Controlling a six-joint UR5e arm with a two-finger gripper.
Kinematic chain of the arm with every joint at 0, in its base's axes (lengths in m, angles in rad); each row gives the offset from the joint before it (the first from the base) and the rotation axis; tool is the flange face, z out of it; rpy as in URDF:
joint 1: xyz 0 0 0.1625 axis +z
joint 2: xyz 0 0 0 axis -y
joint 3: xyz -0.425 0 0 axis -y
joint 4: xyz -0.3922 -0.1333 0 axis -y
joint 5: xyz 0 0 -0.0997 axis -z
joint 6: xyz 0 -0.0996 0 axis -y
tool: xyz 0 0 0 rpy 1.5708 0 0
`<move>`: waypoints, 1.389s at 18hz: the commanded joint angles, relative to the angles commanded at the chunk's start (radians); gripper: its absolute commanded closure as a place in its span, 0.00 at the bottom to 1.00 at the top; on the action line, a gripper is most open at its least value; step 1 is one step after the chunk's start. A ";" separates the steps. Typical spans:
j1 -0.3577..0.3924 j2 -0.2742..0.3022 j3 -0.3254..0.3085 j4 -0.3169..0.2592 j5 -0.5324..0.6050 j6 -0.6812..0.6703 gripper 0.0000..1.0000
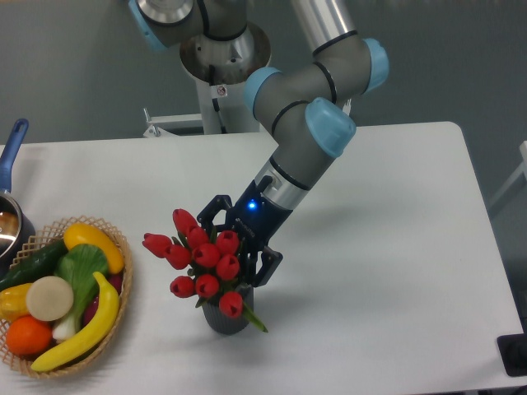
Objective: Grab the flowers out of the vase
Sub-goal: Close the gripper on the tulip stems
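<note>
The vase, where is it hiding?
The vase stands near the table's front edge, under the flowers, right of the fruit basket.

I see a white table (387, 247) with rounded corners. On it, near the front edge, stands the vase (226, 318), upright. At the left edge sits a wicker basket (115, 239), well apart from the vase. Behind the basket, at the far left, a pot (10, 230) with a blue handle is cut off by the frame.
</note>
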 joint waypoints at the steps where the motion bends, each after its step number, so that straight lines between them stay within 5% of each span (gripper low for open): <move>1: 0.000 -0.002 0.000 0.000 -0.009 0.000 0.00; 3: 0.002 -0.002 0.000 0.000 -0.018 0.000 0.01; 10: 0.002 -0.003 0.005 0.000 -0.020 0.000 0.30; 25: 0.018 0.006 0.006 0.000 -0.054 -0.002 0.56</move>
